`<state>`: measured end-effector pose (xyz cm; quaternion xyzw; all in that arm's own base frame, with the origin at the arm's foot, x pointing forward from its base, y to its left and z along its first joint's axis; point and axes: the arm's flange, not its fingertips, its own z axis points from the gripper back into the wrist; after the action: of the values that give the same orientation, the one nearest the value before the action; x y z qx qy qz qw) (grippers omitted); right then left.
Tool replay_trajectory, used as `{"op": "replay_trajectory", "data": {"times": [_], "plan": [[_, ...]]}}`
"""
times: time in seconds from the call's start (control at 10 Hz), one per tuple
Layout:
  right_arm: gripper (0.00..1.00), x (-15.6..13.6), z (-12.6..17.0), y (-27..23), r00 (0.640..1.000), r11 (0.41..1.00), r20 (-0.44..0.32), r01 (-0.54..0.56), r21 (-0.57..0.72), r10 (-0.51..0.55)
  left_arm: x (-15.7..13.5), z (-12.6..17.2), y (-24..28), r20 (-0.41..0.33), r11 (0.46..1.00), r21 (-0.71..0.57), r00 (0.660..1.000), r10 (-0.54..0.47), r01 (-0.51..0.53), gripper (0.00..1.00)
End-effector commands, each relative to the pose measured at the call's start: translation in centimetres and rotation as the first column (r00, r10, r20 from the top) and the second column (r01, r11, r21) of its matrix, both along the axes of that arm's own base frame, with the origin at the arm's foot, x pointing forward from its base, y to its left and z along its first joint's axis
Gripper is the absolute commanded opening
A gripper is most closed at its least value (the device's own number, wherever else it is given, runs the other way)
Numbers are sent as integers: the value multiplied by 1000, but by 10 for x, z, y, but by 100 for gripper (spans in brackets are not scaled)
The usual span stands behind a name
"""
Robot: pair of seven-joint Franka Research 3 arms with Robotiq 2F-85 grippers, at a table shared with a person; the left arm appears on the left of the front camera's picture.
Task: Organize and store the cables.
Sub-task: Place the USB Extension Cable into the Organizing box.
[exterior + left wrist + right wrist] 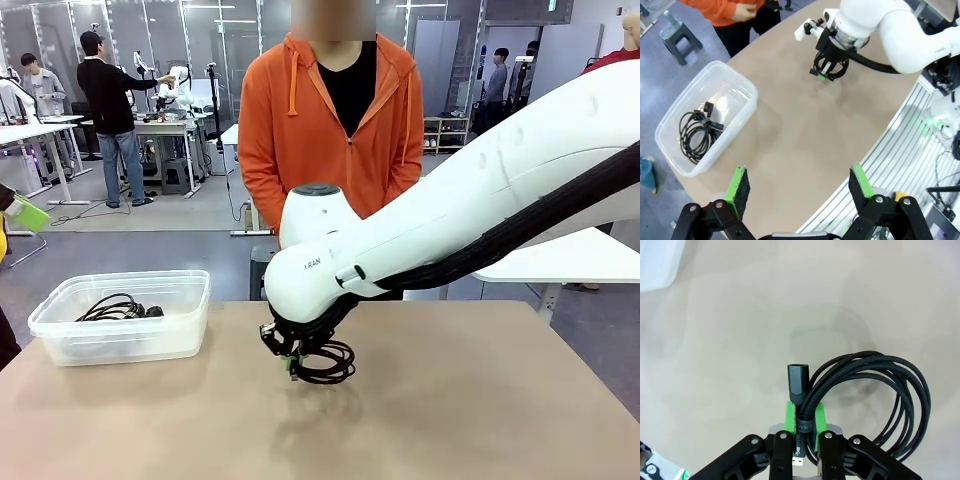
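A coiled black braided cable [875,390] hangs just above the tan table, with my right gripper [804,412] shut on its bundled part beside a plug end. From the front, that gripper [291,362] and its cable [325,362] hang over the table's middle, lifted off the surface. The left wrist view shows the same gripper [824,75] far off. Another coiled black cable [118,308] lies inside the clear plastic bin [60,335], also seen as a cable [697,132] in the bin [742,87]. My left gripper [799,187] hovers high above the table's near edge, open and holding nothing.
A person in an orange hoodie [330,120] stands at the far side of the table, hands [742,10] held together. The tan table [450,410] has free room to the right and front. A metal rack [900,145] runs along the table's edge.
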<state>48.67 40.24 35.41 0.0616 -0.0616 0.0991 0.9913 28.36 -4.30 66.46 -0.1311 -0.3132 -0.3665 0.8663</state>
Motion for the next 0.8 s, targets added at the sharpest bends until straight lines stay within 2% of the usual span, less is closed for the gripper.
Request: {"op": "replay_trajectory", "data": {"times": [0.0, 0.5, 0.7], "plan": [[0, 12, -10, 14, 999, 998, 3, 54, -14, -54, 0, 2, 0, 3, 1000, -3, 1000, -6, 6, 100], [0, 20, -32, 2, 995, 995, -66, 81, 56, -77, 0, 2, 0, 3, 1000, -3, 1000, -6, 6, 100], [0, 19, -32, -2, 995, 996, -67, 78, 46, -75, 0, 2, 0, 3, 1000, -3, 1000, -6, 6, 100]]}}
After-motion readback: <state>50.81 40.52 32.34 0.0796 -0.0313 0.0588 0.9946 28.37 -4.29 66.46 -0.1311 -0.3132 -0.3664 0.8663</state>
